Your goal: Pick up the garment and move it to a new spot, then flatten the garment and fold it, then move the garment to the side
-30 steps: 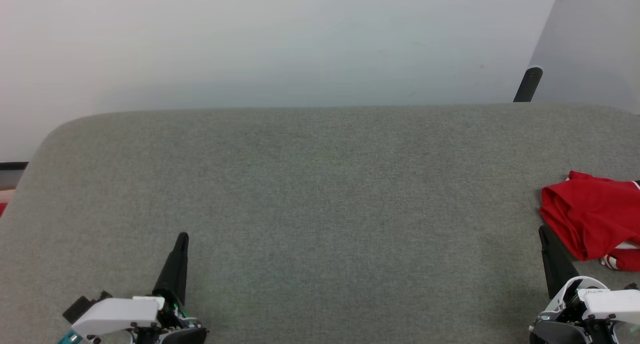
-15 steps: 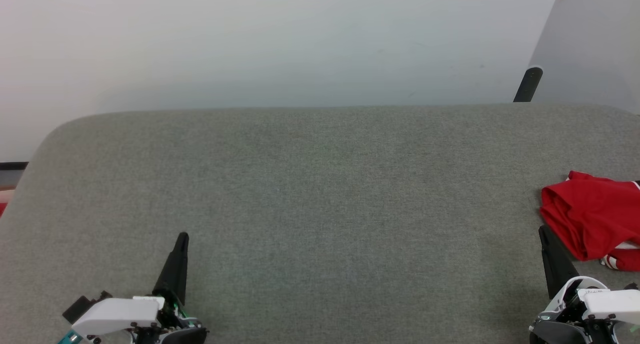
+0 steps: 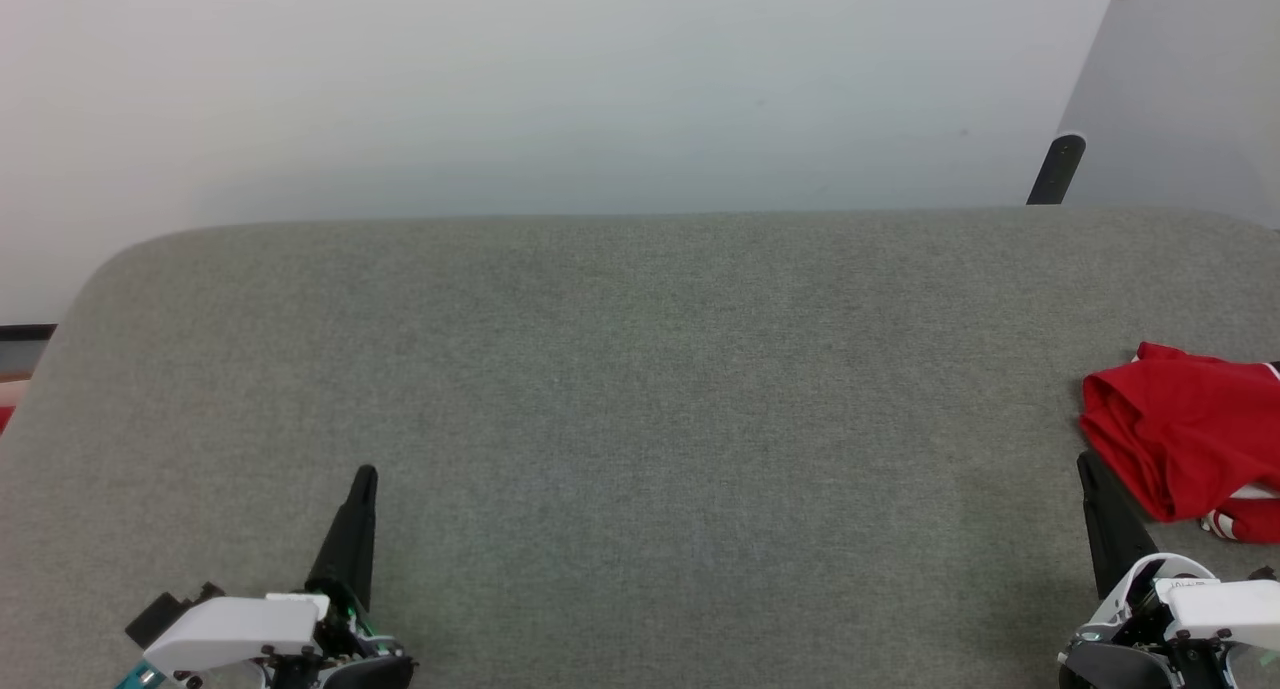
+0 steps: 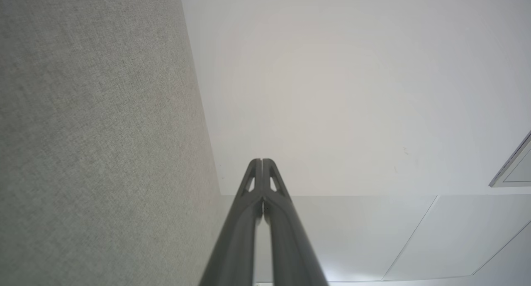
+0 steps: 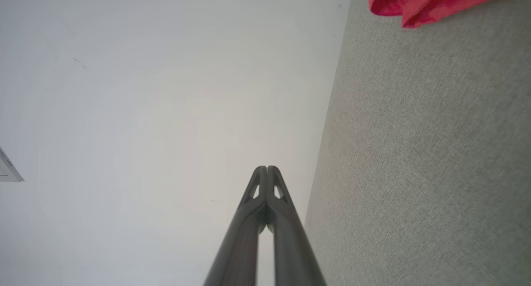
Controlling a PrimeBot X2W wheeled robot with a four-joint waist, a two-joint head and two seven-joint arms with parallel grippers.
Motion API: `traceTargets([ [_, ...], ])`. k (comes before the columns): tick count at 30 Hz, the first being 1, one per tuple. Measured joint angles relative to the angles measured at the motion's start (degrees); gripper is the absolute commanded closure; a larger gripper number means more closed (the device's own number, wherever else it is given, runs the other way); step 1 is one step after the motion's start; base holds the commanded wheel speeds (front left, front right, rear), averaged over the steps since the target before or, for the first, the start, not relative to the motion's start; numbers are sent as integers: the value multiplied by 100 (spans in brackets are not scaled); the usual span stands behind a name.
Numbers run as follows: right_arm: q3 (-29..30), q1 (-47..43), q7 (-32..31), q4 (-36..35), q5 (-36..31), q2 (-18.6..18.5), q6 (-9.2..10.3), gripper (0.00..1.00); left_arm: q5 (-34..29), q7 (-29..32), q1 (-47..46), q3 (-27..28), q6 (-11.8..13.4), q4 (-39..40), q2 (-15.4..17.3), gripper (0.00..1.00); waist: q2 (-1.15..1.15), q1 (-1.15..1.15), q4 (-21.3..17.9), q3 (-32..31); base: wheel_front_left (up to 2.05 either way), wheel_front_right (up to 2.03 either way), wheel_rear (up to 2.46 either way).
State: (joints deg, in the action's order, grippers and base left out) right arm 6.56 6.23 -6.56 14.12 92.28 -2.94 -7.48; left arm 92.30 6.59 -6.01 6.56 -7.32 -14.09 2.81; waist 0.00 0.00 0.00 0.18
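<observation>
The garment point(image 3: 1188, 434) lies bunched at 3 o'clock. Both left claw point(image 3: 365, 477) and right claw point(image 3: 1086, 464) are closed, empty.

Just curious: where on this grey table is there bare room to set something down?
The grey fabric tabletop lies bare from its rounded left corner to the crumpled red shirt. The far right edge, around that shirt, is crowded.

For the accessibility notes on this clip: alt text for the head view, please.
A crumpled red garment lies at the right edge of a grey fabric surface, near the shut right gripper. The shut left gripper sits at lower left, holding nothing.
</observation>
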Motion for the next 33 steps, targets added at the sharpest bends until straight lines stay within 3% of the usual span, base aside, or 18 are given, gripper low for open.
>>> traceTargets([
  [33, 0, 0, 0, 0, 0, 0, 0, 100, 0, 0, 0, -2, 0, 0, 0, 100, 0, 0, 0, 0, 0, 0, 0],
])
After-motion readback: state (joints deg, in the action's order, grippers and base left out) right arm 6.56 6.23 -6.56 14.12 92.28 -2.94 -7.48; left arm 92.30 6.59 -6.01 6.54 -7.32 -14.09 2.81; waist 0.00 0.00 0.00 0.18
